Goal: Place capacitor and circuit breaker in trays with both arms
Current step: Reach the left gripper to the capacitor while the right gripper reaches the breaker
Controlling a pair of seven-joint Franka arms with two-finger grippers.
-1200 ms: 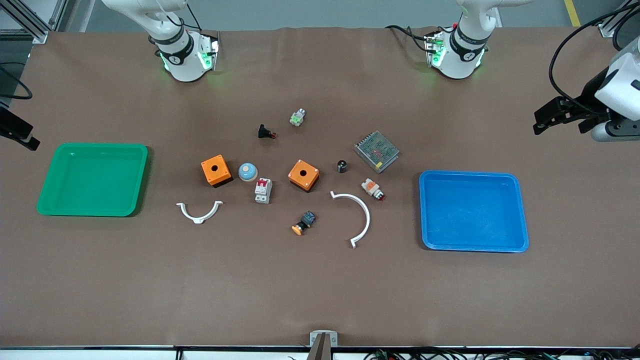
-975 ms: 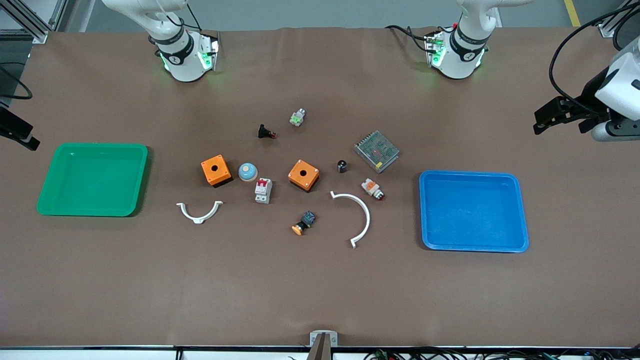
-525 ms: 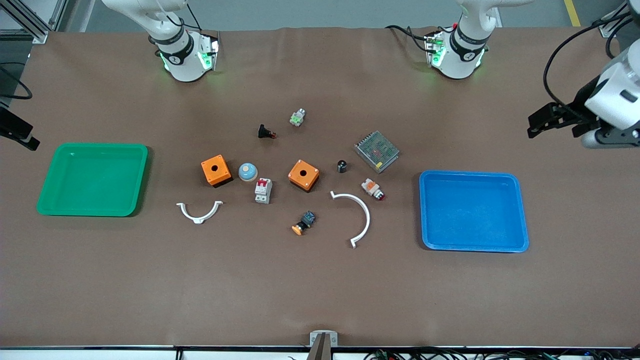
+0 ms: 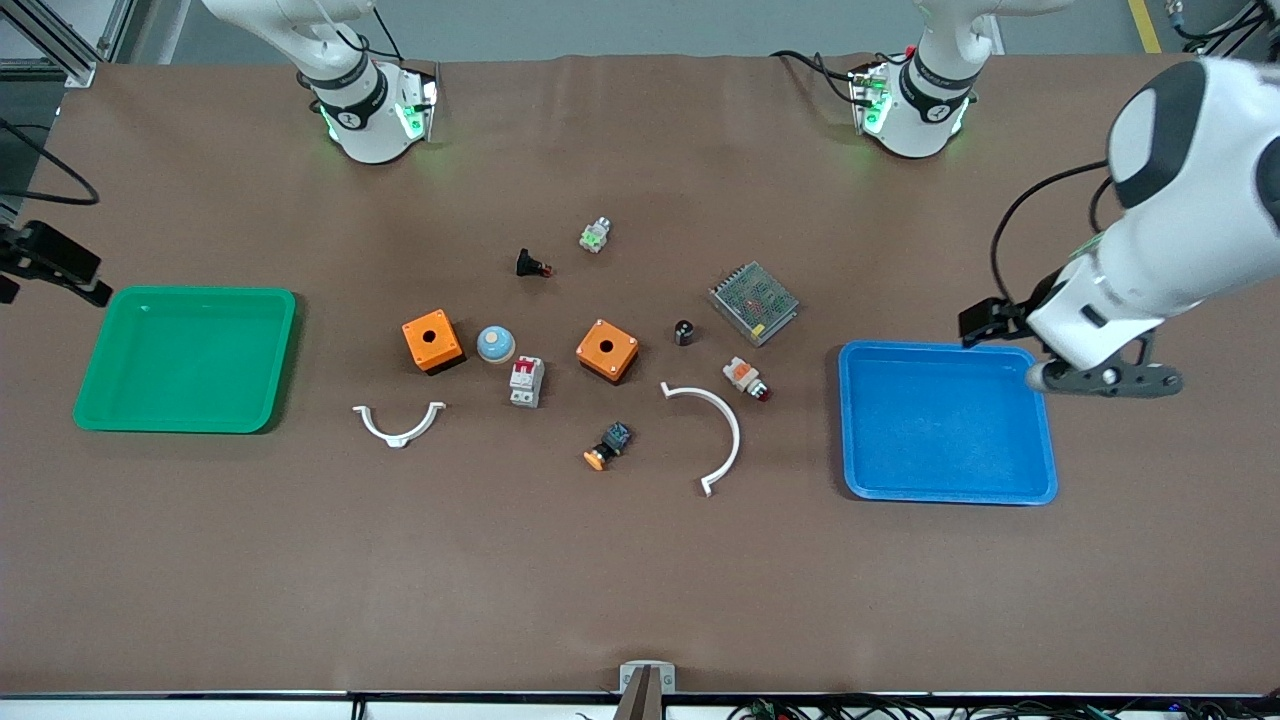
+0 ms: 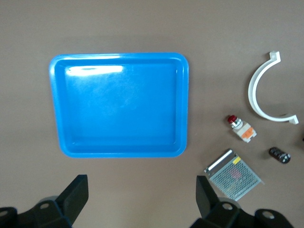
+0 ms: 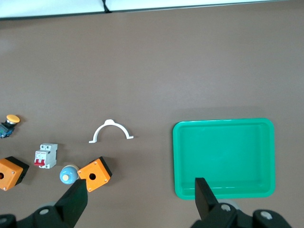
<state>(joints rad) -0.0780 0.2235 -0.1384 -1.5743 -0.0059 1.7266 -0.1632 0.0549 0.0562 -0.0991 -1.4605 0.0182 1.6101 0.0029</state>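
Observation:
The capacitor (image 4: 683, 331), a tiny black cylinder, lies between an orange box (image 4: 607, 350) and a grey power supply (image 4: 753, 302); it also shows in the left wrist view (image 5: 279, 154). The circuit breaker (image 4: 526, 381), white with red levers, lies nearer to the camera, between the two orange boxes; it shows in the right wrist view (image 6: 45, 156). My left gripper (image 4: 990, 320) hangs open and empty over the table by the blue tray's (image 4: 1040, 420) edge. My right gripper (image 4: 50, 262) hangs open and empty by the green tray's (image 4: 285, 360) edge, at the right arm's end.
Round the two parts lie a second orange box (image 4: 432, 341), a blue dome (image 4: 495, 343), a white-orange push-button (image 4: 746, 378), a black push-button (image 4: 531, 265), an orange-capped button (image 4: 606, 446), a small green-white part (image 4: 595, 235) and two white arcs (image 4: 728, 435) (image 4: 398, 425).
My left arm has swung in from the table's end and come down toward the blue tray. My right gripper has shifted slightly toward the green tray. Nothing on the table has moved.

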